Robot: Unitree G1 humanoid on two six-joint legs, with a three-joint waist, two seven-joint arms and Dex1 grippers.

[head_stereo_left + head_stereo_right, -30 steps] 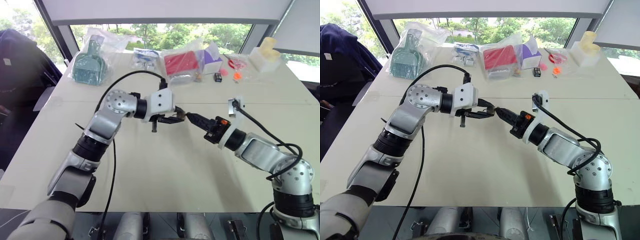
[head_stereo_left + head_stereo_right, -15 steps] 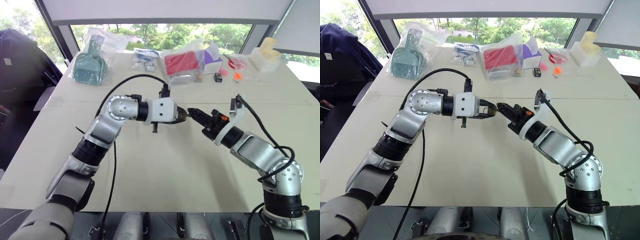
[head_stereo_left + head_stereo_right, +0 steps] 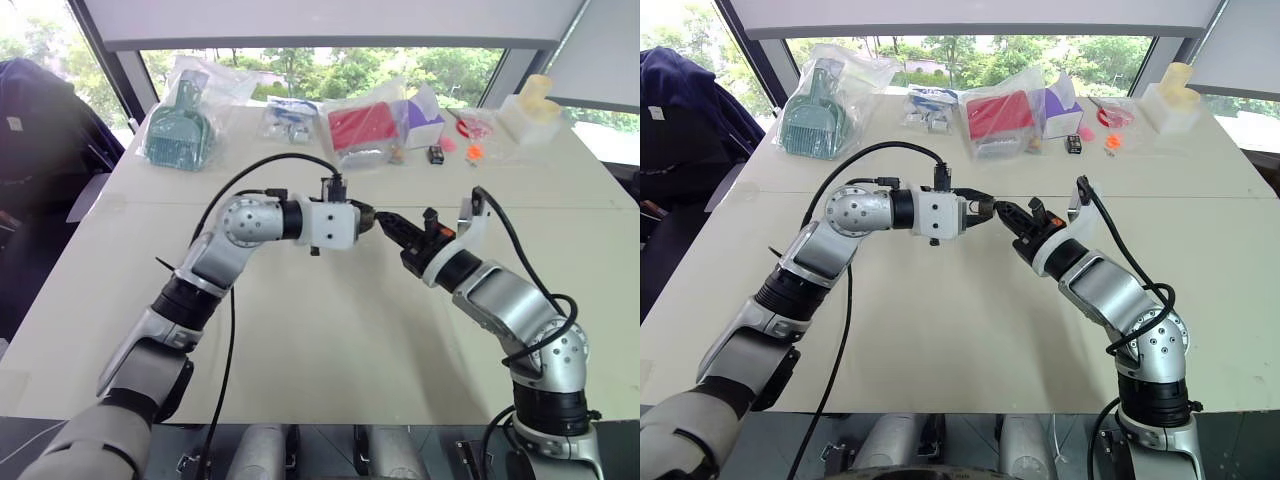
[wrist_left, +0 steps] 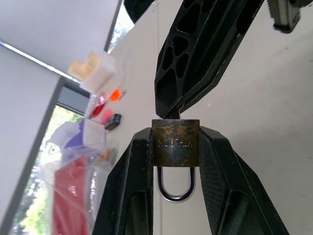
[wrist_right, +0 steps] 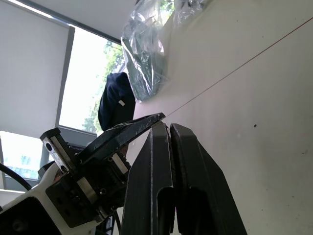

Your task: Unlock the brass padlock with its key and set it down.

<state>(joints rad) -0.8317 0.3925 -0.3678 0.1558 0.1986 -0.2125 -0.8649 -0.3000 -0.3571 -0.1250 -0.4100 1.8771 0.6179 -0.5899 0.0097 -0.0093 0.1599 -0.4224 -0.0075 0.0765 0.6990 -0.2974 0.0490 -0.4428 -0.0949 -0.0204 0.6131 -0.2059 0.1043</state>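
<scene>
Both wrists rolled; my left claw (image 4: 175, 147) grips the brass padlock (image 4: 175, 143), clenched right claw (image 3: 384, 222) at its top.

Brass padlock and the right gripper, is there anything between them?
The key. In the left wrist view the right gripper tips hold it at the brass padlock, which the left gripper clamps by its body, above the table.

Key hidden behind the right gripper (image 4: 168, 105) tips, brass padlock (image 4: 175, 142) sides covered by clamping fingers (image 4: 134, 161), engraving readable
</scene>
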